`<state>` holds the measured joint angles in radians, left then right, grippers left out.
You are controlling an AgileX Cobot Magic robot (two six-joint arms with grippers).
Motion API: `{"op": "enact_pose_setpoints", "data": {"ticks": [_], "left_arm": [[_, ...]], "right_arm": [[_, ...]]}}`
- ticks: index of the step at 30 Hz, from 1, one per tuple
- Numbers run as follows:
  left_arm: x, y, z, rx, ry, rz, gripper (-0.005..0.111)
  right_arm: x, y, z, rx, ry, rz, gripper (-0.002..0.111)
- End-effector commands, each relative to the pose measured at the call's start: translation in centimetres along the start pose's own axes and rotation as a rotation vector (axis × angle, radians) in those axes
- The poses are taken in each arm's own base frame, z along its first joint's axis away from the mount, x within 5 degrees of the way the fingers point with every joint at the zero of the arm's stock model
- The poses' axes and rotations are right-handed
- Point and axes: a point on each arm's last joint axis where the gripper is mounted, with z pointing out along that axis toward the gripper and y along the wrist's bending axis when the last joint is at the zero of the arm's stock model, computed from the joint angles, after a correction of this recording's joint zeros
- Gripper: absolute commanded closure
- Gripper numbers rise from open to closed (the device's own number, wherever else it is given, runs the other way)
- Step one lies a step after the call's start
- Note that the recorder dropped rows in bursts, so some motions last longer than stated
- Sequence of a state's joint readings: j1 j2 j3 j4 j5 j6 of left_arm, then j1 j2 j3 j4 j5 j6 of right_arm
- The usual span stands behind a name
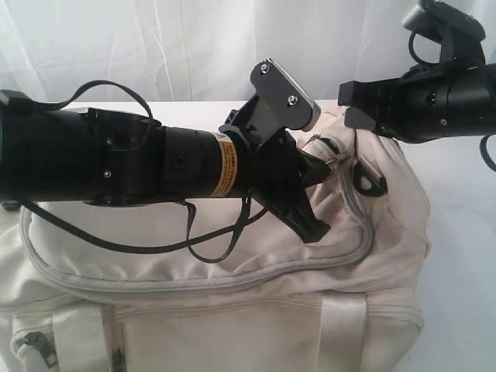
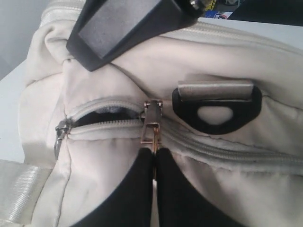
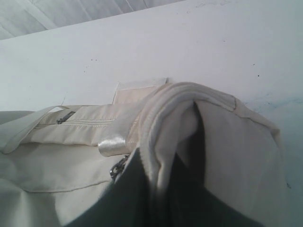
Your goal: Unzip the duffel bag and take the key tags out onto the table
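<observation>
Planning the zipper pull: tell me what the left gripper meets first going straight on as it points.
The left gripper, fingers shut on the zipper pull, would likely press straight into the duffel bag at the zipper; depth is hard to judge.

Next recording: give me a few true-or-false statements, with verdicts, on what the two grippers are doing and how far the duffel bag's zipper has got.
1. The left gripper is shut on the zipper pull. True.
2. The zipper of the duffel bag is open along its whole length. False: only a short dark gap shows beside the pull; the rest is closed.
3. The right gripper pinches a fold of the bag's fabric. True.
4. The key tags lie on the table. False: none are in view.
</observation>
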<state>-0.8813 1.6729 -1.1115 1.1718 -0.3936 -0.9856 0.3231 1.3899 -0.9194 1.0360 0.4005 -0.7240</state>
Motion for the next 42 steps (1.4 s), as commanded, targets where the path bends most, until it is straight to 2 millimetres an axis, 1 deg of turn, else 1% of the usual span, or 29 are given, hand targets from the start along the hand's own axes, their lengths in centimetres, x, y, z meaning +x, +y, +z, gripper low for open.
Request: {"op": "enact_pose_setpoints", "data": {"ticks": [1, 6, 10, 11, 12, 14, 16, 18, 20, 25, 30, 34, 35, 39, 42], "left_arm": [[0.2, 0.2, -0.1, -0.023, 0.017, -0.021, 0.107], [-0.3, 0.4, -0.8, -0.045, 0.01, -0.034, 0.107], [-0.7, 0.8, -1.8, -0.094, 0.018, -0.129, 0.107], [-0.4, 0.6, -2.0, -0.092, 0.024, -0.162, 0.107], [-0.2, 0.5, -2.1, -0.085, 0.025, -0.172, 0.107], [1.1, 0.1, -2.2, -0.07, 0.057, -0.209, 0.107], [1.8, -0.5, -2.2, -0.027, 0.059, -0.218, 0.107], [1.7, -1.0, -2.2, 0.029, 0.029, -0.245, 0.107], [1.4, -1.3, -2.2, 0.055, 0.009, -0.252, 0.107], [1.4, -1.3, -2.2, 0.06, 0.008, -0.264, 0.107], [1.4, -1.7, -2.3, 0.104, 0.011, -0.255, 0.107], [1.4, -1.8, -2.3, 0.118, 0.009, -0.252, 0.107], [1.3, -1.8, -2.3, 0.12, 0.009, -0.252, 0.107], [1.2, -2.0, -2.3, 0.137, 0.0, -0.253, 0.107], [1.3, -2.0, -2.3, 0.14, 0.001, -0.245, 0.107]], "right_arm": [[-1.1, 0.4, -0.9, 0.01, -0.061, -0.032, 0.108], [-1.0, 0.3, -0.9, 0.016, -0.047, -0.064, 0.108], [-1.0, 0.3, -0.9, 0.019, -0.048, -0.068, 0.106], [-1.0, 0.3, -0.9, 0.021, -0.05, -0.068, 0.1], [-1.0, 0.3, -0.9, 0.021, -0.05, -0.068, 0.097], [-1.0, 0.3, -0.9, 0.021, -0.05, -0.068, 0.081], [-1.0, 0.3, -0.9, 0.017, -0.046, -0.068, 0.067], [-1.0, 0.3, -0.9, 0.014, -0.043, -0.068, 0.055], [-0.9, 0.3, -0.9, 0.013, -0.041, -0.068, 0.047], [-0.9, 0.4, -1.1, 0.023, -0.033, -0.114, 0.045], [-1.0, 1.1, -2.2, -0.014, -0.028, -0.16, 0.045], [-0.2, 2.5, -4.0, -0.108, 0.047, -0.449, 0.046], [-0.2, 2.8, -4.3, -0.121, 0.045, -0.493, 0.046], [-0.3, 3.5, -5.1, -0.14, 0.027, -0.558, 0.046], [0.1, 4.1, -5.4, -0.179, 0.05, -0.711, 0.046]]}}
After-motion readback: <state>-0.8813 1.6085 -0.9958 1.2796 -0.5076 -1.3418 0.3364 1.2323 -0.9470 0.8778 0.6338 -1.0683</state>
